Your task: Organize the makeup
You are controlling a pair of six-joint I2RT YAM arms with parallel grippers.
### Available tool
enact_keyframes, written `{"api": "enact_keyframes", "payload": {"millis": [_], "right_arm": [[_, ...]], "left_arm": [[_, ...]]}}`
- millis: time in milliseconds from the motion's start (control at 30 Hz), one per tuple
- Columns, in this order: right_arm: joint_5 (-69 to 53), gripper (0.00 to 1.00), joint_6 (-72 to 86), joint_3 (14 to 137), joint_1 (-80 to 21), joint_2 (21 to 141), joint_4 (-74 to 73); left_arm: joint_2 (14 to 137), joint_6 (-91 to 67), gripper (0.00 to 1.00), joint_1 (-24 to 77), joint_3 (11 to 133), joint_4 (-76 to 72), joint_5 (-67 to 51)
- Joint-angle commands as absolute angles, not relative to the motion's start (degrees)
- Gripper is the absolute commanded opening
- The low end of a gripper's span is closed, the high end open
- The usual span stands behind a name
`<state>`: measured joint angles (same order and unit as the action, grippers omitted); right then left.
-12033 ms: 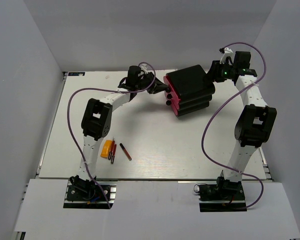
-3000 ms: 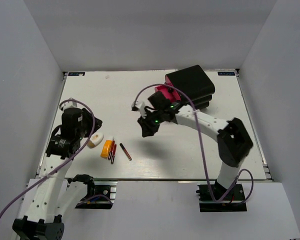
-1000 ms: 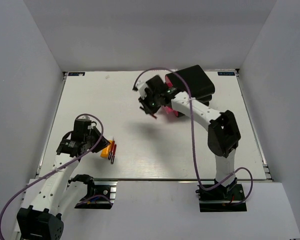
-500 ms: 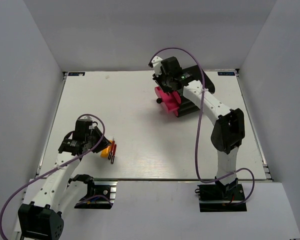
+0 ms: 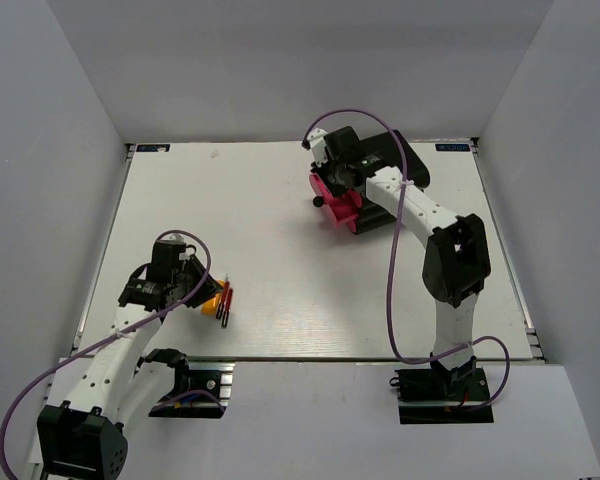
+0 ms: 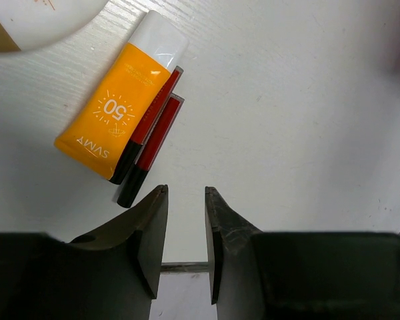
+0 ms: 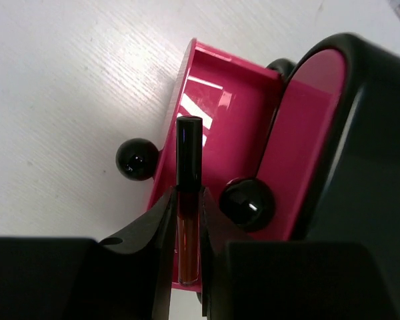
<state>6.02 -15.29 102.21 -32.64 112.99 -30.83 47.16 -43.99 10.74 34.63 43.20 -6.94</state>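
Above the open glossy pink drawer (image 7: 235,130) of the rounded black box (image 7: 373,167), the right gripper (image 7: 189,200) pinched a slim black-capped red pencil (image 7: 189,160). The left gripper (image 6: 185,193) hung with fingers parted and empty just beside a smooth orange tube (image 6: 117,110) and two thin red pencils (image 6: 153,137) lying on the grained white table (image 6: 287,100). A second earlier the right gripper had hovered short of the drawer.
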Motion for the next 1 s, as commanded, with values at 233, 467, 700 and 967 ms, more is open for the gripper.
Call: {"api": "enact_keyframes", "payload": {"millis": [233, 467, 700, 967], "right_arm": [[8.26, 0.22, -16.61, 99.84, -32.52, 111.8, -28.04], [7.65, 0.47, -16.96, 100.63, -32.61, 111.71, -28.56], [2.3, 0.22, -16.08, 100.38, -32.52, 107.33, -29.1], [-6.5, 0.09, -13.98, 86.51, -32.52, 97.31, -21.1]], "left_arm": [[47.81, -43.59, 0.4, 10.99, 34.54, 41.57, -7.73], [48.6, -43.33, 0.44, 10.99, 33.75, 40.78, -8.7], [53.08, -42.02, 0.28, 10.99, 35.15, 41.57, -9.32], [65.9, -38.59, 0.22, 11.51, 40.5, 46.92, -6.51]]}}
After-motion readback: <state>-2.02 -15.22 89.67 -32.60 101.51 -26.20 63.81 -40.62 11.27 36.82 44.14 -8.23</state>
